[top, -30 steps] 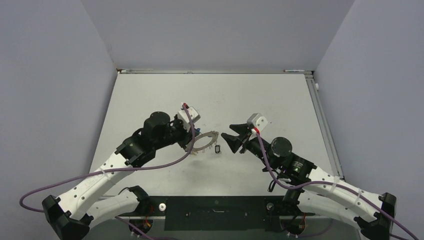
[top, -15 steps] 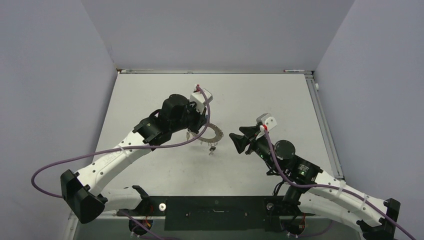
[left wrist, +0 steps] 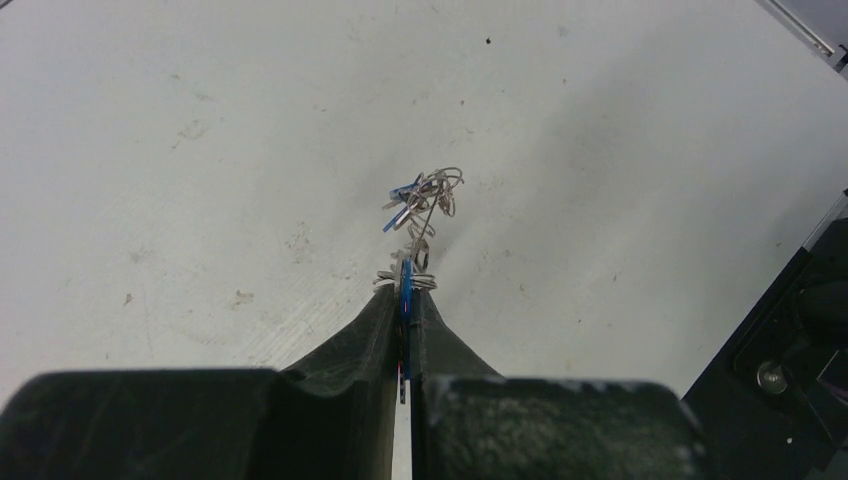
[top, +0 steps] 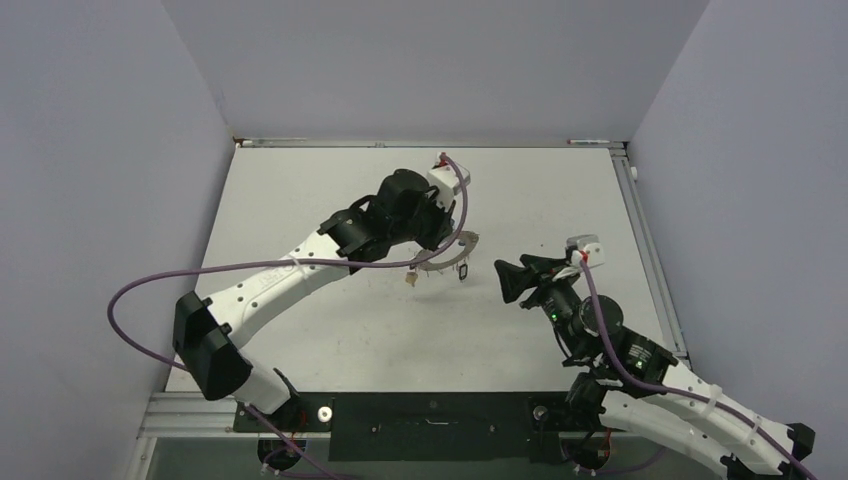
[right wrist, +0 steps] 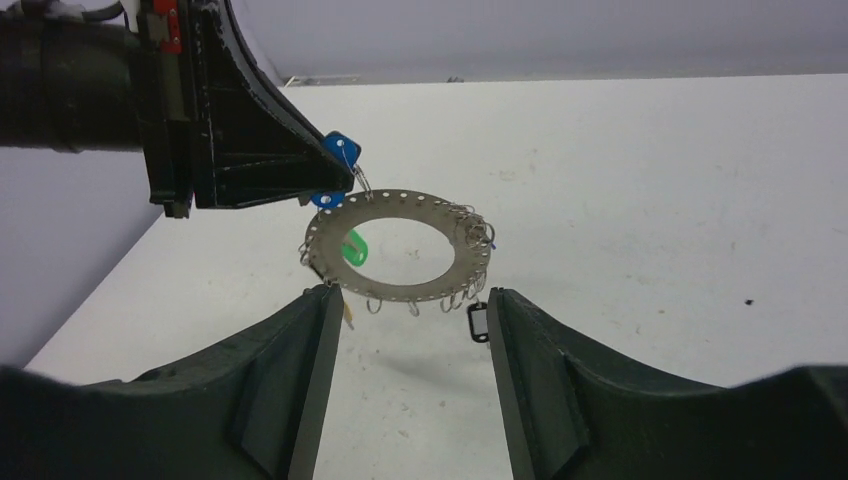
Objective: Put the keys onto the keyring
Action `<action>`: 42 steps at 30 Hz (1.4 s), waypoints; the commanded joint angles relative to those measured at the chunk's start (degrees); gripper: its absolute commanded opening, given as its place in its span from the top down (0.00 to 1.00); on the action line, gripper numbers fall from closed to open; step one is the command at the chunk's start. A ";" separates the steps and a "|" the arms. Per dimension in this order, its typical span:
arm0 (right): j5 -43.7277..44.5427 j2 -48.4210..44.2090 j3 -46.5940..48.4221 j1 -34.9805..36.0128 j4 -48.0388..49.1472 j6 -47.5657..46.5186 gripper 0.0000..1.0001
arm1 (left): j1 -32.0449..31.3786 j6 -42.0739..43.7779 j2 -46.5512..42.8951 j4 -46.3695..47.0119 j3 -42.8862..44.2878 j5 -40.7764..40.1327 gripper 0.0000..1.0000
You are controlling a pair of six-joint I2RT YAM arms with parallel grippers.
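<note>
The keyring (top: pixel 441 262), a wide flat grey ring, hangs in the air above the table. My left gripper (top: pixel 438 243) is shut on its rim, with a blue tag (right wrist: pixel 338 147) pinched at the fingertips. In the left wrist view the gripper (left wrist: pixel 405 292) shows the ring edge-on, with a tangle of small wire rings beyond. In the right wrist view the keyring (right wrist: pixel 400 286) lies level, with a green tag (right wrist: pixel 353 248) and a black tag (right wrist: pixel 478 322) dangling. My right gripper (right wrist: pixel 412 293) is open and empty, just short of the ring's near rim, and also shows in the top view (top: pixel 502 279).
The white table (top: pixel 330 190) has walls on three sides and a metal rail along the right edge (top: pixel 650 250). A black tag (top: pixel 464 270) and a pale tag (top: pixel 409 281) hang under the ring.
My left gripper has carried the keyring to the far right. My right gripper has drawn back to the right and stayed open.
</note>
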 commanded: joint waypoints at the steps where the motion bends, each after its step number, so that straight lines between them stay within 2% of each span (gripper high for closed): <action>1: 14.84 -7.22 -0.84 0.28 -6.12 7.61 0.41 | -2.51 -3.41 5.91 2.23 9.30 -2.18 1.00; 9: 24.98 -18.42 -0.46 0.34 -17.99 16.54 0.33 | -8.70 -13.11 19.26 -3.40 27.60 -6.41 1.00; 12: 25.97 -19.44 -0.31 0.32 -19.85 17.69 0.32 | -10.03 -13.64 21.66 -5.67 29.87 -8.19 1.00; 15: 26.09 -18.00 0.11 0.36 -20.78 18.35 0.32 | -8.39 -14.48 19.73 -3.97 23.87 -9.05 1.00; 20: 26.28 -12.49 0.06 0.34 -19.82 18.20 0.31 | 0.51 -20.60 14.69 4.46 4.92 -1.88 1.00; 25: 24.82 -8.20 -0.79 0.36 -16.22 16.85 0.31 | 5.49 -20.54 14.10 5.54 -5.47 -0.62 1.00; 32: 24.09 -6.34 -1.55 0.36 -13.04 14.87 0.31 | 6.08 -18.08 12.49 3.79 -10.37 -2.25 1.00; 42: 23.50 -6.85 -2.54 0.33 -12.71 14.93 0.31 | 6.10 -15.15 11.67 0.07 -10.45 -5.96 1.00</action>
